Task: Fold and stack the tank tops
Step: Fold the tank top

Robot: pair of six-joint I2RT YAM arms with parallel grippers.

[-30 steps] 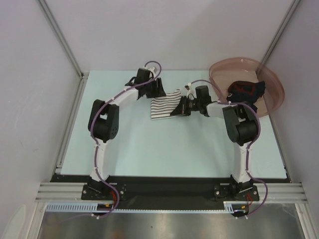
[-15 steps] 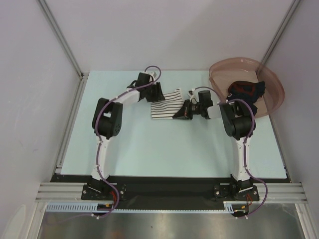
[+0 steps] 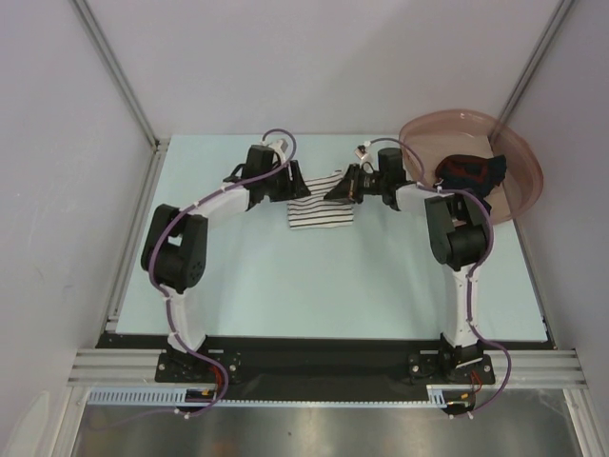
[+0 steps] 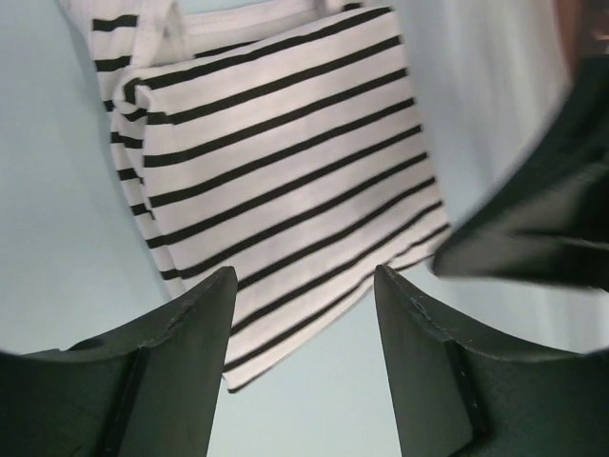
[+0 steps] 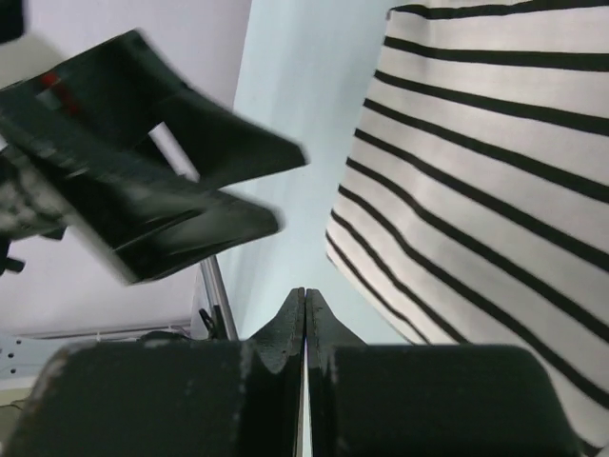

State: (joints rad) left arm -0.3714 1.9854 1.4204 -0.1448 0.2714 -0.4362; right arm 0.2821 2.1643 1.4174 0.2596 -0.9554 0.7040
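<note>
The white tank top with thin black stripes (image 3: 322, 212) lies folded flat on the pale table, toward the back. It also fills the left wrist view (image 4: 276, 162) and the right side of the right wrist view (image 5: 495, 171). My left gripper (image 3: 292, 182) hovers at its far left edge, open, with nothing between the fingers (image 4: 304, 278). My right gripper (image 3: 340, 187) is at the far right edge, shut and empty (image 5: 304, 295), just off the cloth. The dark tank top with red parts (image 3: 469, 171) lies crumpled in the basin.
A pink translucent round basin (image 3: 521, 186) stands at the table's back right corner. Metal frame posts (image 3: 114, 71) and white walls close in the left, right and back sides. The two grippers are close together over the striped top's far edge.
The right gripper has moved toward the back of the table, from the striped top's near right side to its far edge. The left arm's elbow has swung out to the left.
</note>
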